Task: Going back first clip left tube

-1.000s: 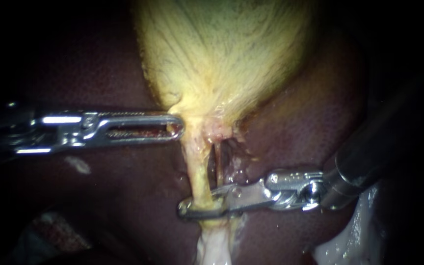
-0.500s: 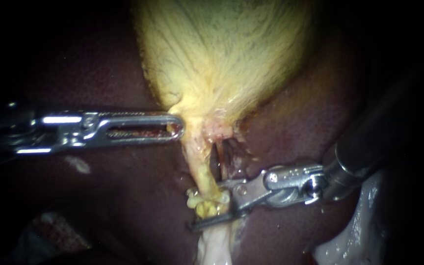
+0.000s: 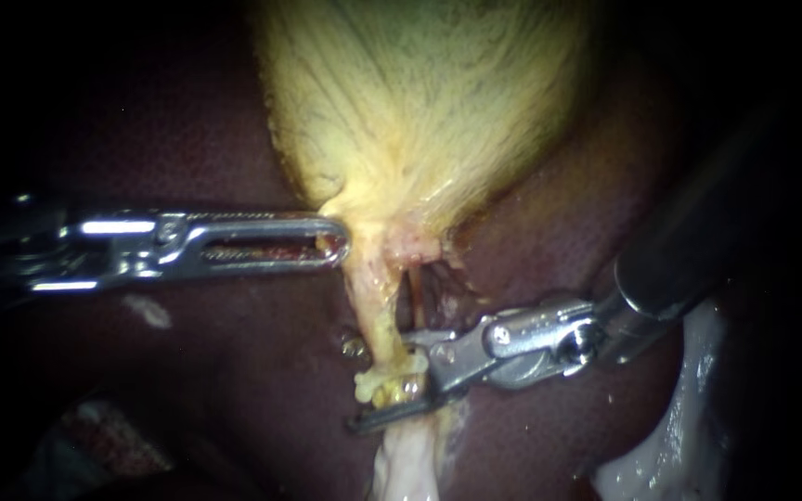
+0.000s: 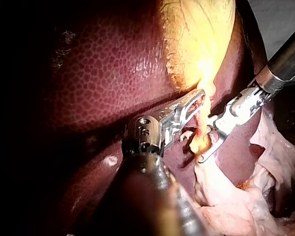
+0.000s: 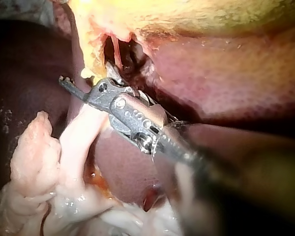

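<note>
Now, left instrument [image 3: 329, 246]: is coming in from the left, its jaws closed onto the yellow tissue at the neck of the gallbladder [image 3: 420, 102] and gripping it.
right instrument [image 3: 396, 394]: is reaching in from the right with its jaws parted. One jaw is lying across the front of the left tube [image 3: 373, 306] and the other is passing under it, so they are gripping nothing.
left tube: is running from the gallbladder's neck down to the pale tissue [image 3: 406, 464], passing between the right instrument's jaws.
clip [image 3: 378, 382]: is sitting across the low end of the left tube, between those parted jaws.
reddish strand [image 3: 412, 297]: is lying just beside the left tube.
liver [image 3: 234, 353]: is lying dark red around and beneath everything.
</note>
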Available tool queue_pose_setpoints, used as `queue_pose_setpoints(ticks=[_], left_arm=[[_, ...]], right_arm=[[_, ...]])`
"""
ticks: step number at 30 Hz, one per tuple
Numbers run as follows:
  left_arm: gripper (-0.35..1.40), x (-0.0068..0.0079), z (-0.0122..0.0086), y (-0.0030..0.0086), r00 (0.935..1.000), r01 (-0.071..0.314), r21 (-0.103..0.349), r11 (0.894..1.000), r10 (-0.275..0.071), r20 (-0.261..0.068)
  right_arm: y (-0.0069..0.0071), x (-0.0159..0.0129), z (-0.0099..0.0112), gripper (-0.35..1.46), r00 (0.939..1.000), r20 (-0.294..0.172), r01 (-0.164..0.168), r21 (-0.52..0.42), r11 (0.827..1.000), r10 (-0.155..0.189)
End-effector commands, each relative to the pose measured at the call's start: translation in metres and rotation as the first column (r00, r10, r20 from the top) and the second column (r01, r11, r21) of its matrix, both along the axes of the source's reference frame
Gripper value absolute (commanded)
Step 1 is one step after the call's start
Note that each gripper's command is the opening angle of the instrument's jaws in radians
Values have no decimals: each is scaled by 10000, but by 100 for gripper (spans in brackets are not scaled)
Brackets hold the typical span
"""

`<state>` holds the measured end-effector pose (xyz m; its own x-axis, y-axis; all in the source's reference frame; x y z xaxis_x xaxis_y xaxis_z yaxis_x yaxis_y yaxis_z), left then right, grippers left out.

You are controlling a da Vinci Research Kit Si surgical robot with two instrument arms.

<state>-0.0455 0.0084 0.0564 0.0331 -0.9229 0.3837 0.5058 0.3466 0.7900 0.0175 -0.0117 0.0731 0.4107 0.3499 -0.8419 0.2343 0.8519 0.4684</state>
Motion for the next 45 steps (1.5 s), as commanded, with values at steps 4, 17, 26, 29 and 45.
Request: queue_pose_setpoints(ticks=[4,17,26,29,45], left_arm=[[-33,0,0,0,10000,1,-1,10000,-1,-2],[-33,2,-1,0,10000,-5,-1,10000,5,2],[-33,2,0,0,10000,-12,-2,10000,12,6],[-33,3,1,0,10000,-17,-3,10000,17,10],[-33,5,12,4,10000,-20,-15,10000,20,7]], right_arm=[[2,-2,-3,60,10000,-63,43,-128,9999,-44],[31,-39,-31,60,9977,132,-656,-587,9961,665],[27,-84,-51,60,9971,155,-729,-580,9957,739],[30,-101,-66,60,9958,219,-877,-595,9944,892],[64,-156,-129,60,9891,374,-1339,-1690,9765,1421]])
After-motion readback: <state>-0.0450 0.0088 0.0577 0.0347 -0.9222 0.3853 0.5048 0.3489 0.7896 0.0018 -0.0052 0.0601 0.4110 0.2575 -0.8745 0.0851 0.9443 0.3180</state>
